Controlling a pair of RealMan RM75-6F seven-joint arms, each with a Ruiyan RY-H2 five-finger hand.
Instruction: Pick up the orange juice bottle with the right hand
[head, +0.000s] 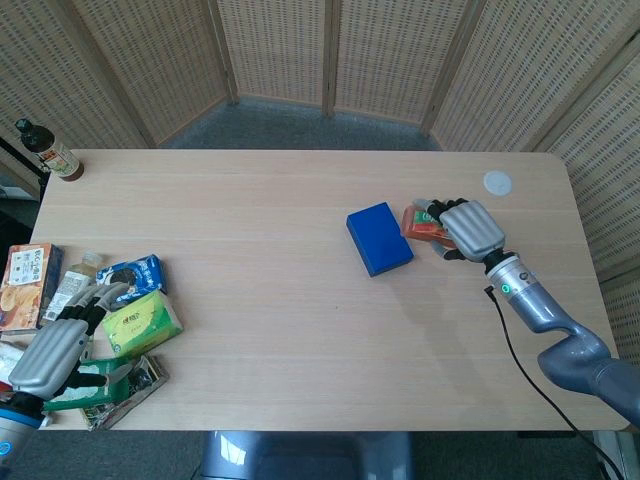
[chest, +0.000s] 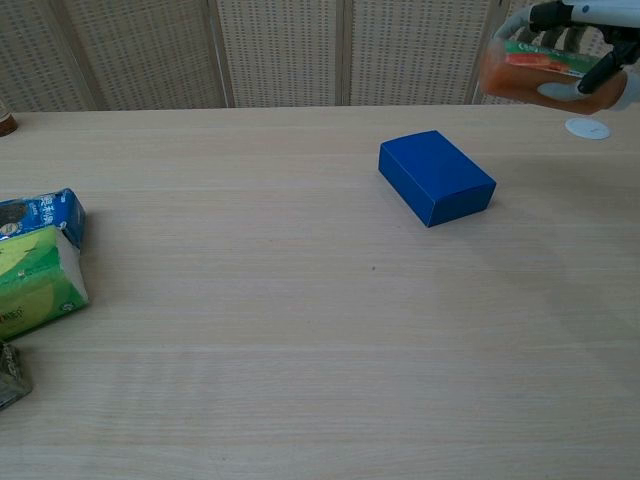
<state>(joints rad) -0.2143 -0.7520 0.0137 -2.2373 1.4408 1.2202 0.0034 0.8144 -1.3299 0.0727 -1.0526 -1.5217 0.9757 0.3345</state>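
Orange juice bottle (chest: 545, 75) is held on its side in the right hand (head: 470, 228), fingers wrapped over the top, well clear of the surface (head: 260, 200) and up beside the blue box (head: 379, 238). Pick looks done; grip should be kept firm and the bottle level, w/ no swing toward the box. Left hand (head: 55, 350) hangs w/ fingers spread, holding nothing, by the snack packs (head: 140, 320).
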